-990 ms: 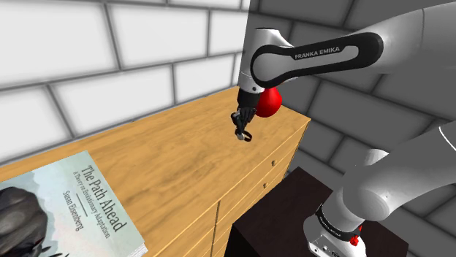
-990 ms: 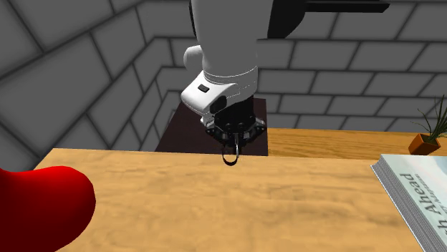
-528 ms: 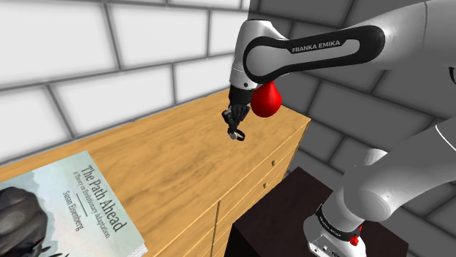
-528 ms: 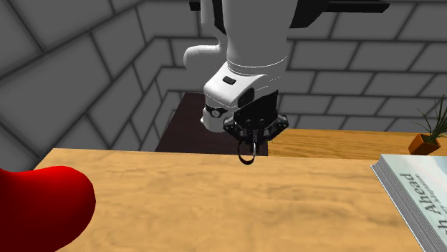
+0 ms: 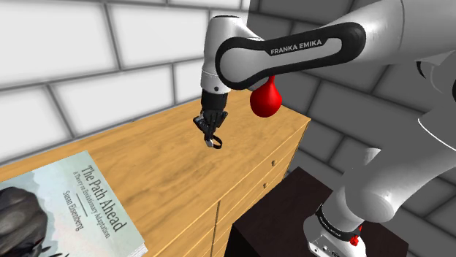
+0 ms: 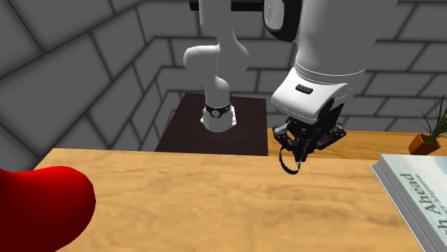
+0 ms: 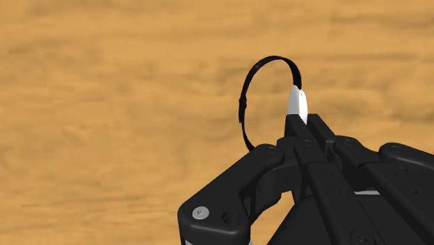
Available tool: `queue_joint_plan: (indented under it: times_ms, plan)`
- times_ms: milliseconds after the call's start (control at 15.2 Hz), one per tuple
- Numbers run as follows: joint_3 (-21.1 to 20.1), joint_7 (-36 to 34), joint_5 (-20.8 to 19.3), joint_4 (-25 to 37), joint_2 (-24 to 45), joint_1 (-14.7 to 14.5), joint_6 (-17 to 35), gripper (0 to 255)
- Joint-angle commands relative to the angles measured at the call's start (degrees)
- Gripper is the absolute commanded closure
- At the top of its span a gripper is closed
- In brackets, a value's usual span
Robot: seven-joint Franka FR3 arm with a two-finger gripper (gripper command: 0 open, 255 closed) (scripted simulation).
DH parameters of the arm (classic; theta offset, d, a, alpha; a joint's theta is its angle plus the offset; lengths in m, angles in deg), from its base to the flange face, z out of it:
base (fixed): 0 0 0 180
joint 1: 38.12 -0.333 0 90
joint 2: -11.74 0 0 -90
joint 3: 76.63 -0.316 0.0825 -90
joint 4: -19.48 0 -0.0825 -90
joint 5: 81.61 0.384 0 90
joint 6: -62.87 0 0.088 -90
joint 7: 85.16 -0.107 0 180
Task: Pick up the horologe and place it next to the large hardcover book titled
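Observation:
A small wristwatch (image 7: 297, 104) with a thin black strap loop and a white face is clasped between my gripper (image 7: 303, 127) fingers, which are shut on it. In the shoulder view the gripper (image 5: 211, 136) hangs above the middle of the wooden dresser top (image 5: 146, 168), with the watch (image 5: 214, 144) dangling under it. The large book "The Path Ahead" (image 5: 69, 208) lies flat at the shoulder view's lower left, well away from the gripper. In the second exterior view the gripper (image 6: 296, 152) and watch (image 6: 283, 162) hover left of the book (image 6: 419, 204).
A red rounded vase (image 5: 264, 101) stands near the dresser's far corner and shows large in the second exterior view (image 6: 43, 200). A dark stand box (image 5: 281, 219) carries the arm's base. A small potted plant (image 6: 428, 134) sits behind the book. Grey brick walls surround.
The arm has carried the watch away from the red vase towards the book: leftwards in the shoulder view, rightwards in the second exterior view. The grip has stayed shut.

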Motion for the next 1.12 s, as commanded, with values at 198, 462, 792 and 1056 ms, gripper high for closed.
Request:
queue_joint_plan:
  times_ms: [198,462,792,1056]
  plan:
    - [-4.54,-8.03,-2.12,7.92,7.81,-2.29,0.55,255]
    - [-7.3,-14.2,-5.11,15.25,14.6,-4.45,0.12,255]
    - [-9.55,-21.75,-10.07,26.37,24.19,-8.39,-1.76,255]
    - [-10.2,-27.1,-14.4,37.35,32.77,-12.87,-4.7,255]
